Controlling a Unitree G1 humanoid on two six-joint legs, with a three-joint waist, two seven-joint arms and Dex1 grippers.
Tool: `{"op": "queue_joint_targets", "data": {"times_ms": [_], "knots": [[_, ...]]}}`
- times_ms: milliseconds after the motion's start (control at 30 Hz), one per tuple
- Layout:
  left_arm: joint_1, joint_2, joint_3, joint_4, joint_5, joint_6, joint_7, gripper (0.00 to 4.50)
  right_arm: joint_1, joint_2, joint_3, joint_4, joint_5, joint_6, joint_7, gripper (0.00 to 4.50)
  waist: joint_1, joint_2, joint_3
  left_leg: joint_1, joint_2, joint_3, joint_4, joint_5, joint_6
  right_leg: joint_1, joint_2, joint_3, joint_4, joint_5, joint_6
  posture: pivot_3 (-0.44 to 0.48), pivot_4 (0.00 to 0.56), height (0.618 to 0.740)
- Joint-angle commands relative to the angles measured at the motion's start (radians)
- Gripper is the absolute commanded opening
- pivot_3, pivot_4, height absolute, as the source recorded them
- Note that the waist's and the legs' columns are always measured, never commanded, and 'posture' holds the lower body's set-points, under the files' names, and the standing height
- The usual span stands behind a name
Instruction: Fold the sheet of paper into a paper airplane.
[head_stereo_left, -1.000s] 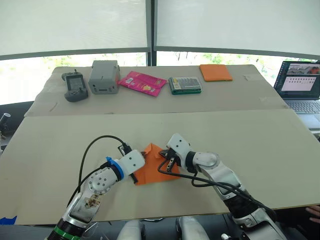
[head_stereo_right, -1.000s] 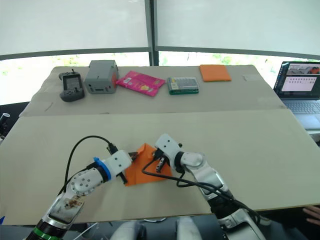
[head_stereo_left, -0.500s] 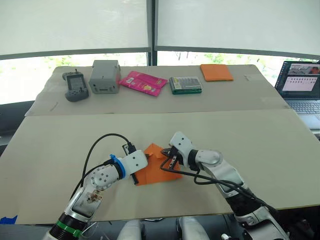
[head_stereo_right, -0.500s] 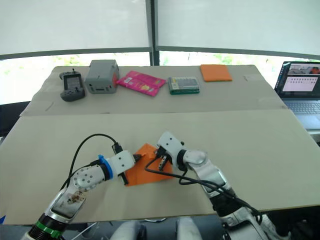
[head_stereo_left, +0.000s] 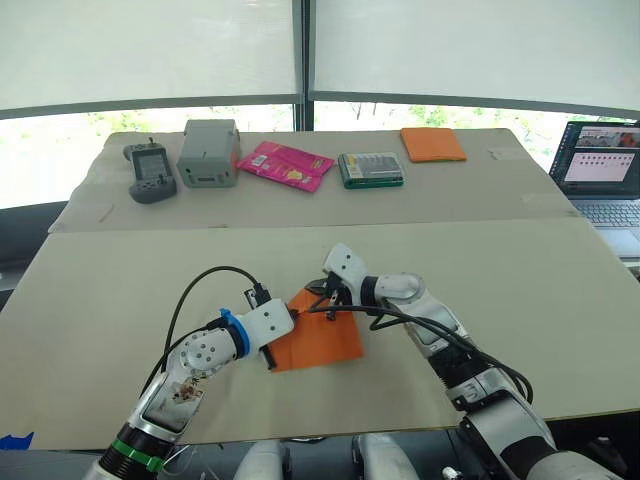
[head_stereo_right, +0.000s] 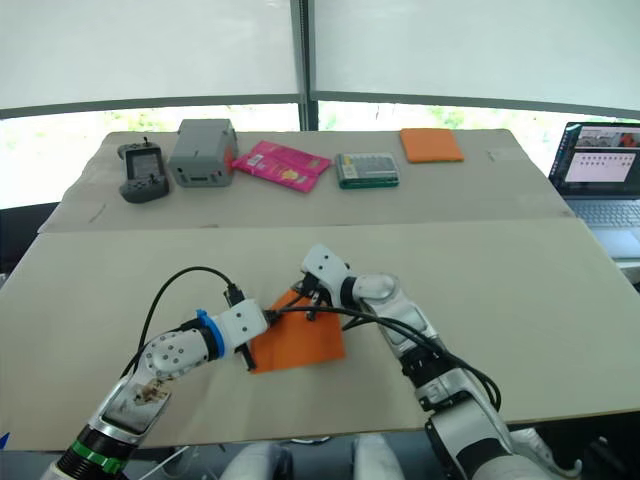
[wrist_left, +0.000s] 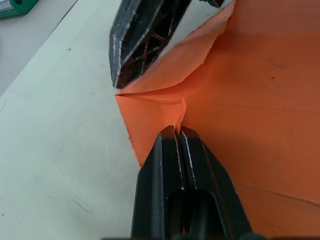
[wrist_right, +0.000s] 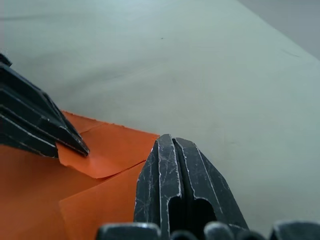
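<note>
On the near cardboard-covered table (head_stereo_left: 120, 300) the orange sheet of paper (head_stereo_left: 322, 340) lies mostly flat, between the two arms. The left gripper (wrist_left: 179, 131) has its two black fingers pressed together, pinching a raised crease at the sheet's left far corner. The right gripper (wrist_right: 167, 142) is also closed, tips down on the sheet's far edge beside a small folded flap; whether it actually clamps paper cannot be made out. Farther back, along the table's far side, sit a grey handheld controller (head_stereo_left: 151, 172), a grey box (head_stereo_left: 208, 153), a pink packet (head_stereo_left: 285, 165), a green case (head_stereo_left: 370, 169) and an orange pad (head_stereo_left: 432, 144). A laptop (head_stereo_left: 603, 175) is cut off at the right edge.
</note>
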Motion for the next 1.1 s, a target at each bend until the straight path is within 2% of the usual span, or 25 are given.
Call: {"op": "queue_joint_targets", "data": {"times_ms": [33,267,333,433,500,600,667,767,800,867,1100], "knots": [[0.015,0.003,-0.012,0.031,-0.002,0.015,-0.02,0.03,0.018,0.021,-0.004,0.017,0.02,-0.054,0.031,0.0,0.0,0.0,0.0,0.0,0.0,0.0,0.0,0.0,0.0,0.0,0.0,0.0,0.0,0.0,0.0,0.0,0.15,0.74],[0.005,0.005,-0.001,0.024,-0.019,0.023,-0.029,0.03,0.024,0.026,0.005,0.062,-0.011,-0.095,0.046,0.0,-0.001,0.0,0.0,0.001,0.0,0.0,0.0,0.0,0.0,0.0,0.0,0.0,0.0,0.0,0.0,0.0,0.15,0.74],[0.008,-0.021,0.059,-0.012,-0.095,0.087,-0.026,0.03,0.021,0.022,0.02,0.08,-0.031,-0.105,0.047,0.0,-0.002,0.0,0.0,0.001,0.0,0.0,0.0,0.0,0.0,0.0,0.0,0.0,0.0,0.0,0.0,0.0,0.15,0.74],[0.026,-0.001,0.147,-0.09,-0.202,0.181,-0.066,0.83,0.023,0.018,0.039,0.101,-0.053,-0.105,0.049,0.0,-0.006,0.0,0.0,0.001,0.001,0.0,0.0,0.0,0.0,0.0,0.0,0.0,0.001,0.0,0.0,0.0,0.15,0.74],[0.039,0.007,0.191,-0.131,-0.26,0.223,-0.085,1.6,0.025,0.016,0.043,0.105,-0.057,-0.107,0.049,0.0,-0.005,0.0,0.0,0.001,0.001,0.0,-0.001,0.0,0.0,-0.001,0.0,0.0,0.001,0.0,0.0,0.0,0.15,0.74],[0.053,0.015,0.33,-0.178,-0.41,0.29,-0.111,2.62,0.026,0.015,0.048,0.105,-0.061,-0.106,0.048,0.0,-0.004,0.0,0.0,0.001,0.001,0.0,0.0,0.0,0.0,0.0,0.0,0.0,0.001,0.0,0.0,0.0,0.15,0.74],[0.038,0.004,0.43,-0.162,-0.484,0.337,-0.084,3.29,0.026,0.016,0.05,0.108,-0.063,-0.106,0.048,0.0,-0.004,0.0,0.0,0.001,0.001,0.0,0.0,0.0,0.0,0.0,0.0,0.0,0.001,0.0,0.0,0.0,0.15,0.74],[0.01,-0.011,0.476,-0.146,-0.535,0.392,-0.043,4.24,0.024,0.019,0.05,0.115,-0.068,-0.108,0.048,0.0,-0.004,0.0,0.0,0.003,0.001,-0.001,0.0,0.0,0.0,0.001,0.0,-0.001,0.001,0.0,-0.001,0.0,0.15,0.74],[-0.001,-0.019,0.478,-0.143,-0.546,0.408,-0.029,4.24,0.023,0.021,0.051,0.118,-0.069,-0.109,0.048,0.0,-0.003,0.0,0.0,0.003,0.001,0.0,0.0,0.0,0.0,0.001,0.0,-0.001,0.001,0.0,0.0,0.0,0.15,0.74],[-0.019,-0.052,0.466,-0.143,-0.571,0.444,0.001,3.88,0.019,0.024,0.051,0.121,-0.072,-0.11,0.047,0.0,-0.003,0.0,0.0,0.003,0.0,0.0,0.0,0.0,0.0,0.002,0.0,-0.001,0.001,0.0,0.0,0.0,0.15,0.74],[-0.028,-0.099,0.314,-0.082,-0.502,0.437,0.039,1.6,0.014,0.03,0.041,0.126,-0.076,-0.11,0.036,0.0,-0.004,0.0,0.0,0.003,0.0,0.0,-0.001,0.0,-0.001,0.001,0.0,0.0,0.001,0.0,-0.001,0.0,0.15,0.74]]}}
